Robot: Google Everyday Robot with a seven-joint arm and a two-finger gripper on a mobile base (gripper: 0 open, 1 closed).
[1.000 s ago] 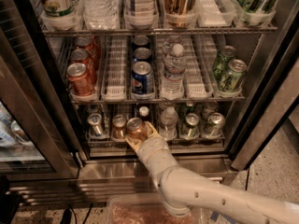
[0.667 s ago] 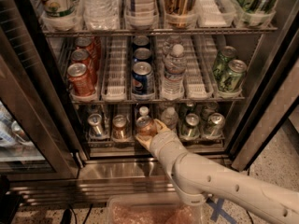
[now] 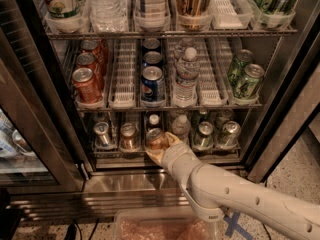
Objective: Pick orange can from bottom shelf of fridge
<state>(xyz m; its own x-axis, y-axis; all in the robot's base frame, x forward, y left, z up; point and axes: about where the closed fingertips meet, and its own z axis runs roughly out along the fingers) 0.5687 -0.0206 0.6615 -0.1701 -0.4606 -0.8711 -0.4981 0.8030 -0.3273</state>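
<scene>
Down low, claw [image 3: 161,147] clamped on the orange can [image 3: 155,137].
Reaching into the fridge [image 3: 125,182] from the lower right, the claw grips the orange can upright at the front of the bottom shelf [image 3: 112,154], middle lane, with another coppery can [image 3: 128,135] just to its left.

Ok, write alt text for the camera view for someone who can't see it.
The robot's gripper reaches an orange can at the front of the bottom shelf of an open fridge, with red cans, Pepsi cans and water bottles above.
</scene>
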